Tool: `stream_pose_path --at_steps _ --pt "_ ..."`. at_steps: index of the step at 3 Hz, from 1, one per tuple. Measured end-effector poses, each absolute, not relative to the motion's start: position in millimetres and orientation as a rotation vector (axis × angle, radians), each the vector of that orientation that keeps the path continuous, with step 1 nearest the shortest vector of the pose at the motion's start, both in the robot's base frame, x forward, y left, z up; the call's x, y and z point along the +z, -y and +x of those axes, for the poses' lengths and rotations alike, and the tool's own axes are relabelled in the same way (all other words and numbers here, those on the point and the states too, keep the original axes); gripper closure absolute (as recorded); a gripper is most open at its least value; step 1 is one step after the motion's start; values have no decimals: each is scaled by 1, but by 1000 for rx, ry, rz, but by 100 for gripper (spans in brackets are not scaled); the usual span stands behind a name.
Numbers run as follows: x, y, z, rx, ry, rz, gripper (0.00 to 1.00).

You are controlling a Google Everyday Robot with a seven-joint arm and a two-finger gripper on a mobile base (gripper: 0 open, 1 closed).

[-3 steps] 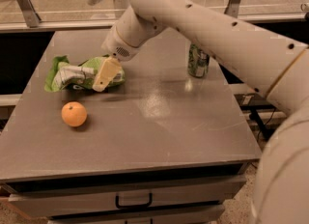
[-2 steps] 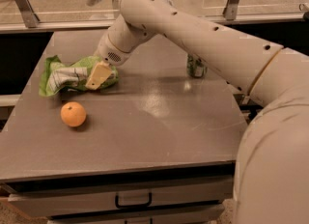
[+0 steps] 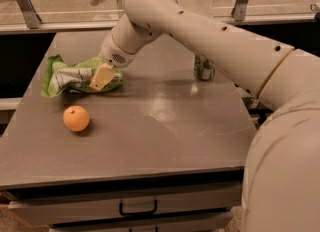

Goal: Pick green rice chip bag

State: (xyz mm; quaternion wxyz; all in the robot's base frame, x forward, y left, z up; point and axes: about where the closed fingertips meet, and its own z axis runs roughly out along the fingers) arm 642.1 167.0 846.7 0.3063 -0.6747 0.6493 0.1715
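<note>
Green rice chip bag [image 3: 67, 76] lies crumpled at the rear left of the desk [image 3: 165, 136], flat on the surface. Pincer [image 3: 102, 77] sits low over the bag's right end, its tan tip against the foil. Cannot tell whether the pincer is open or clamped on the bag. White arm [image 3: 200, 31] reaches in from the right, across the rear of the desk. Orange [image 3: 76, 118] rests in front of the bag, apart from it. Green soda can [image 3: 202, 69] stands upright at rear right, partly hidden by the arm.
</note>
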Motion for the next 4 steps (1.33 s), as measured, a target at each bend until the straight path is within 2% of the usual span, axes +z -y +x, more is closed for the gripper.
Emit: stream_pose_path --at_steps 1,2,3,4 --pt "847 -167 642 454 -1718 -1785 100" --pt "882 -142 645 438 -1657 -1683 100" --pt "970 -103 648 433 -1455 -1485 100" --pt "979 -72 646 401 -1432 -1457 100"
